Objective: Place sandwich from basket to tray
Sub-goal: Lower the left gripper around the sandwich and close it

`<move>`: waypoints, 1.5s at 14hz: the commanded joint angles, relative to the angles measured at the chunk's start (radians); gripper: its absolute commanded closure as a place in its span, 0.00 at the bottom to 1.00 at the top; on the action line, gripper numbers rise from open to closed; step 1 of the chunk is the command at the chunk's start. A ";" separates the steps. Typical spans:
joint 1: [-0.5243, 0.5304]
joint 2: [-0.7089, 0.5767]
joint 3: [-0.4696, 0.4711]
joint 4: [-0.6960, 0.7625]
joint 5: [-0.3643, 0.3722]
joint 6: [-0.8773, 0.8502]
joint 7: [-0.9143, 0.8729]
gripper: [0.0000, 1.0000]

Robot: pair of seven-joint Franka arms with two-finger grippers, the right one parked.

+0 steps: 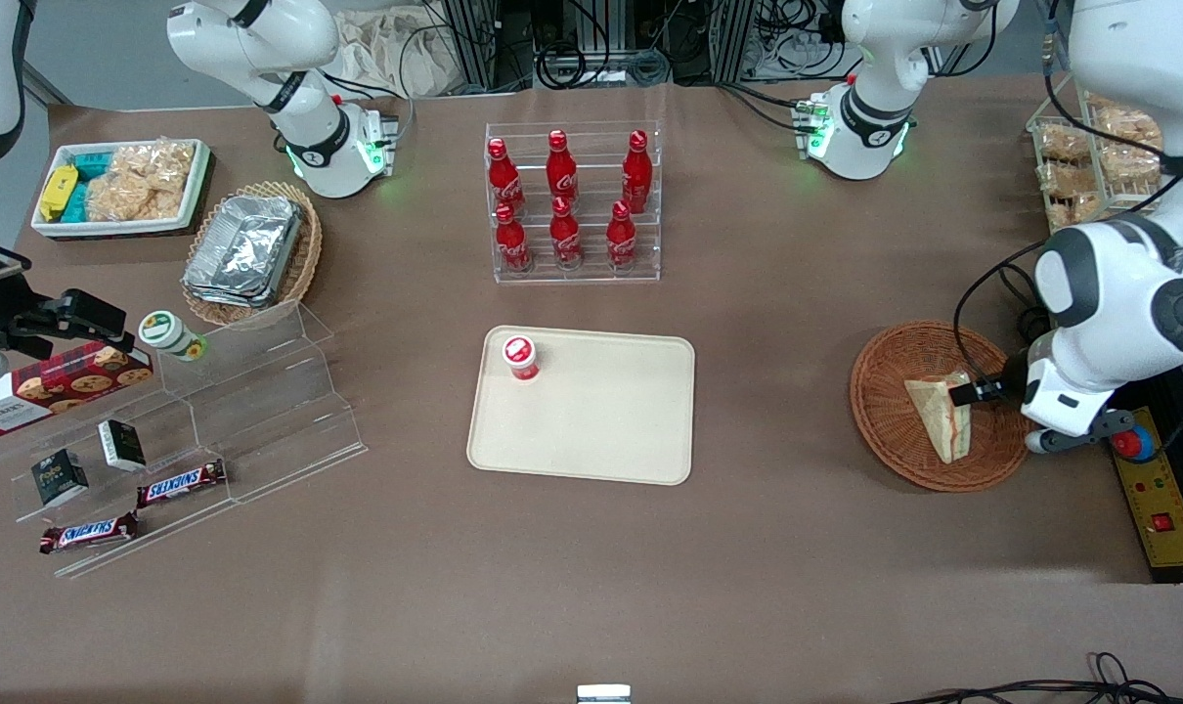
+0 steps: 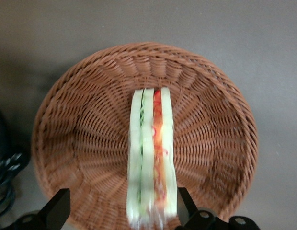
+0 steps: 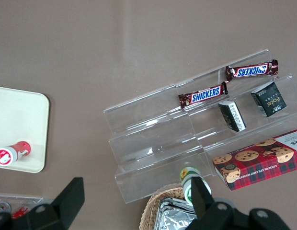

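Note:
The sandwich (image 1: pixel 943 416) stands on edge in the round reddish-brown basket (image 1: pixel 885 391), toward the working arm's end of the table. In the left wrist view the sandwich (image 2: pixel 151 153) shows its red and green filling stripes, with basket weave (image 2: pixel 81 134) all round it. My left gripper (image 1: pixel 973 394) is above the basket, open, its jaws on either side of the sandwich (image 2: pixel 122 208). Both fingers are higher than the bread and stand well apart. The cream tray (image 1: pixel 601 420) lies mid-table.
A small red-capped can (image 1: pixel 520 357) stands on the tray's corner. A rack of red bottles (image 1: pixel 572 200) is farther from the camera than the tray. A yellow control box (image 1: pixel 1159 499) lies beside the basket. A clear stepped shelf (image 1: pixel 240 411) holds snacks toward the parked arm's end.

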State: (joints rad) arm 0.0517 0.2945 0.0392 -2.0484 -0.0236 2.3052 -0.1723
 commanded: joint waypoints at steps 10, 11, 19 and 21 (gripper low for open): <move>-0.004 0.046 0.001 -0.039 -0.094 0.116 0.000 0.91; -0.006 0.029 -0.001 -0.021 -0.090 0.087 0.001 0.98; -0.021 -0.054 -0.065 0.481 -0.001 -0.597 0.004 1.00; -0.023 -0.064 -0.106 0.591 0.030 -0.726 -0.024 1.00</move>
State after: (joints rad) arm 0.0310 0.2142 -0.0309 -1.5746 -0.0343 1.6906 -0.1705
